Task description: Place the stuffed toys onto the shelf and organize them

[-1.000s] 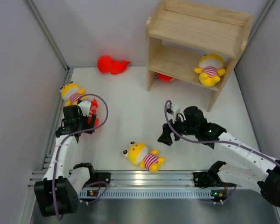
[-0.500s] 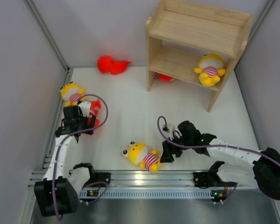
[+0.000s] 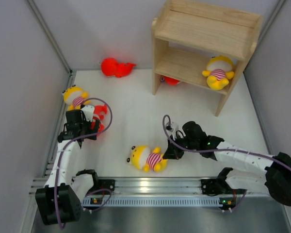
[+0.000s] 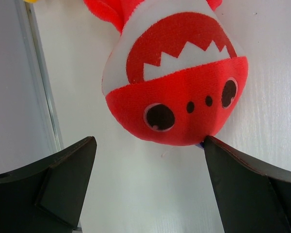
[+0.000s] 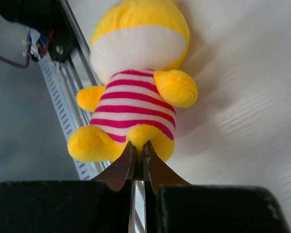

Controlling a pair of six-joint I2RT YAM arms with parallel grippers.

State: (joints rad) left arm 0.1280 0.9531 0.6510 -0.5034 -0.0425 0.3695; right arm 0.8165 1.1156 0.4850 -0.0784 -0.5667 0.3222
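A yellow stuffed toy with a red-and-white striped body (image 3: 145, 158) (image 5: 136, 97) lies near the front rail. My right gripper (image 3: 168, 153) (image 5: 138, 148) is shut on a pinch of yellow plush at its lower end. A red shark (image 3: 99, 115) (image 4: 177, 92) lies on its back by the left wall, just ahead of my open left gripper (image 3: 85, 122) (image 4: 150, 145); its right finger (image 4: 242, 179) touches the snout. The wooden shelf (image 3: 203, 24) stands at the back right, with a yellow toy (image 3: 218, 72) on its lower board.
Another yellow striped toy (image 3: 75, 95) lies against the left wall beside the shark. A red shark (image 3: 115, 67) rests at the back wall, and another red one (image 3: 170, 80) shows under the shelf. The metal rail (image 3: 150, 183) runs along the near edge.
My right arm swung down and left to the front toy and its jaws shut on it; the toy turned slightly. The left arm has barely moved, but the shark has shifted a little to the right.
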